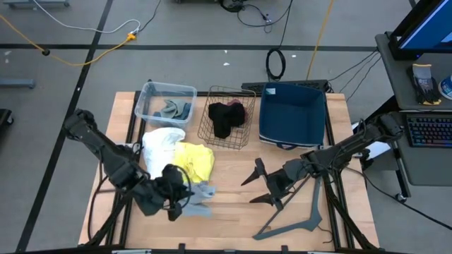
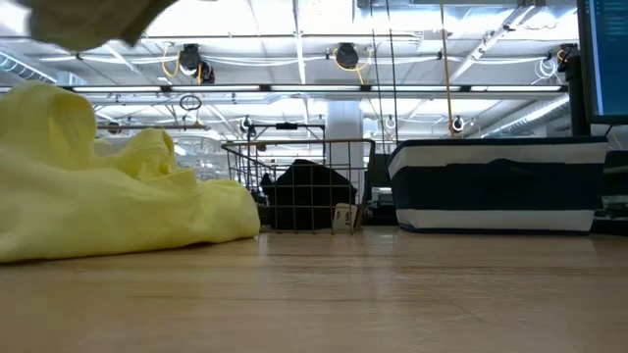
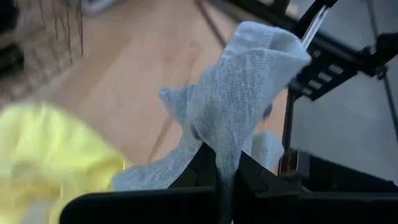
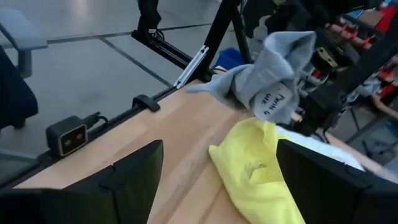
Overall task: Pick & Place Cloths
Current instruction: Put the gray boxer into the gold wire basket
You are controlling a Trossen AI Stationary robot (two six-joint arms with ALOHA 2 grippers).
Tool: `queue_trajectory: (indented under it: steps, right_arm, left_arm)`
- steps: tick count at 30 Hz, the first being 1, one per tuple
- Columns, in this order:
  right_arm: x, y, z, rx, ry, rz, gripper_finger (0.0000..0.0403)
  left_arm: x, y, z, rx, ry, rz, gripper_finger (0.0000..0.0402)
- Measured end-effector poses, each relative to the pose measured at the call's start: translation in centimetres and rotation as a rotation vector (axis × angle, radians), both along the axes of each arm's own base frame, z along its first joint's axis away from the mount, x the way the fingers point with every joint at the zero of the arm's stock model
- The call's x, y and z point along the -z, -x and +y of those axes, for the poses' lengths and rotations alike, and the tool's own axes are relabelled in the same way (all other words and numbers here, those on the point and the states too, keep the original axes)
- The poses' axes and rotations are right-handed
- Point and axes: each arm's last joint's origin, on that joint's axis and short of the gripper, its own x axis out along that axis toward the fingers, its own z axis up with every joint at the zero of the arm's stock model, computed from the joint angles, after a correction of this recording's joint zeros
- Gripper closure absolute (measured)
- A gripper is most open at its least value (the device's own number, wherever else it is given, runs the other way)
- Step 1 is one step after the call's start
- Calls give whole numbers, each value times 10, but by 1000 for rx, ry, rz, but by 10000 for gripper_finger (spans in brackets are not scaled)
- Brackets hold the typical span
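My left gripper [image 1: 176, 194] is above the table's near left part, shut on a light grey cloth [image 1: 199, 202]. The right wrist view shows that cloth [image 4: 273, 71] in the air. Beside it, a yellow cloth [image 1: 195, 161] lies bunched on the table, touching a white cloth [image 1: 161, 144]. My right gripper [image 1: 256, 185] hovers open near the table's middle, pointing toward the left gripper with nothing between its fingers. A black cloth [image 1: 226, 118] lies in the wire basket [image 1: 244, 134]. Grey-green cloths [image 1: 175, 109] lie in a clear bin [image 1: 152, 92]. My left gripper pinches a bunched part of the light grey cloth [image 3: 227, 146] between its two fingers [image 3: 199, 168]. One layer or several, I cannot tell. The fingers slant downward from the table's left side. The cloth billows slack beyond the fingertips, and its loose ends [image 4: 208, 86] are clear of the table.
A blue bin [image 1: 293, 137] stands at the far right, next to the wire basket. A grey V-shaped metal bar [image 1: 307, 212] lies on the near right, under the right arm. Bare wood [image 1: 233, 212] shows between the two grippers.
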Motion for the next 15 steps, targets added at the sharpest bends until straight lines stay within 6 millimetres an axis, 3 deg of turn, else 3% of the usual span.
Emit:
queue_trajectory:
  steps: [5,10,15]
  right_arm:
    - [4,-8,2,31,71,-63,94]
    - [1,-17,-1,226,112,-177,94]
    - [1,-26,-4,314,119,-256,94]
  left_arm:
    - [-9,-17,15,35,-94,-84,399]
    - [-15,-34,23,80,-198,-169,399]
    - [-13,-47,28,123,-269,-196,399]
